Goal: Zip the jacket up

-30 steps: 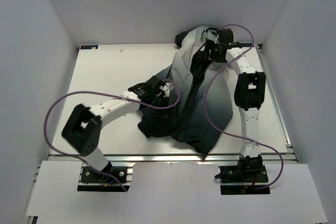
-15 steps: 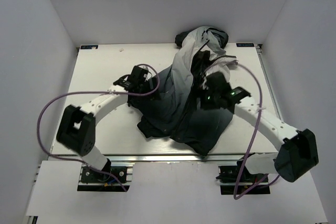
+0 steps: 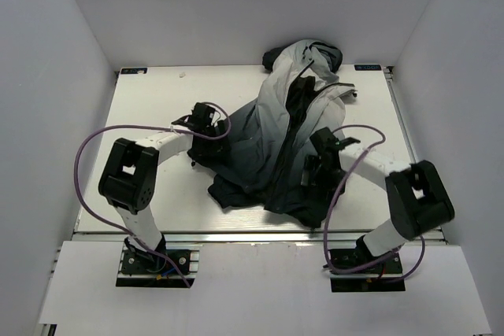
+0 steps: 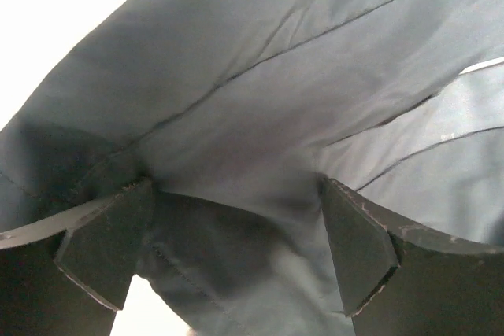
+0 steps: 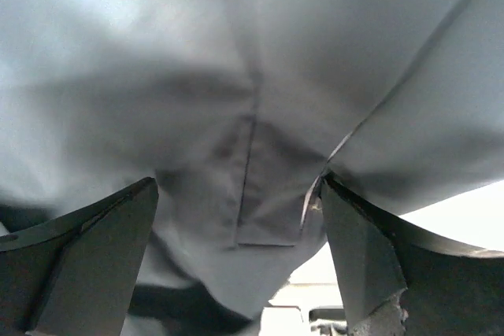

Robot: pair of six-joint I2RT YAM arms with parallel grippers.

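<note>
As seen from above, note jacket (image 3: 276,143) heaped on table (image 3: 150,108), right of centre, pale end toward far edge, dark end near. Log left gripper (image 3: 206,120) at its left edge, fingers (image 4: 102,249) spread wide, dark cloth lying across the gap. Log right gripper (image 3: 315,169) over the dark near-right part, fingers (image 5: 358,261) likewise spread, grey cloth between them.

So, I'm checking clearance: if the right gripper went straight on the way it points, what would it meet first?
Most likely the jacket: grey fabric fills the view ahead of the open right gripper; depth is unclear.
</note>
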